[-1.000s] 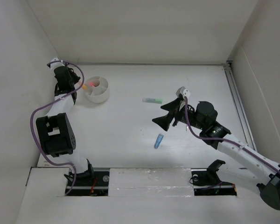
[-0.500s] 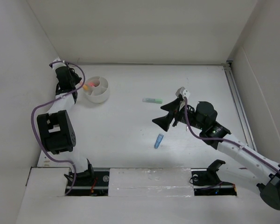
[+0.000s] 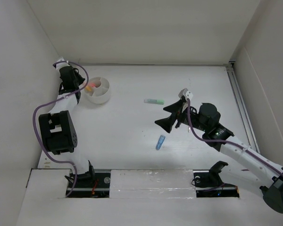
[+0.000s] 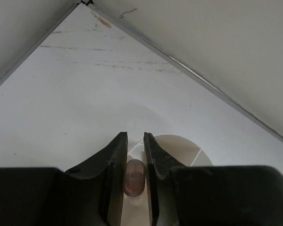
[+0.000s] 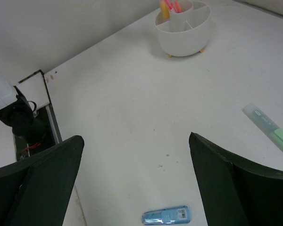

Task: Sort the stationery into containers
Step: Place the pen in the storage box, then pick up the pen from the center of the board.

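Over round white tub (image 3: 100, 98), left claw (image 4: 134, 137) pinching rounded orange pen (image 4: 134, 176), right claw (image 5: 136, 141) spread wide

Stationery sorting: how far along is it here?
Done: a pink pen stands in the white tub. In hand: the left gripper grips an orange pen over the tub. Left: the blue marker and green bar on the table; right gripper open.

The overhead camera, fixed above and behind both arms, looks down on the whole surface (image 3: 132, 136). The left wrist camera sits close, peering past the left fingers (image 4: 114, 157) at the tub (image 4: 184, 143) just beyond their tips. The right wrist camera looks between the wide-set right fingers (image 5: 47, 165) across the surface to the same tub, far ahead.
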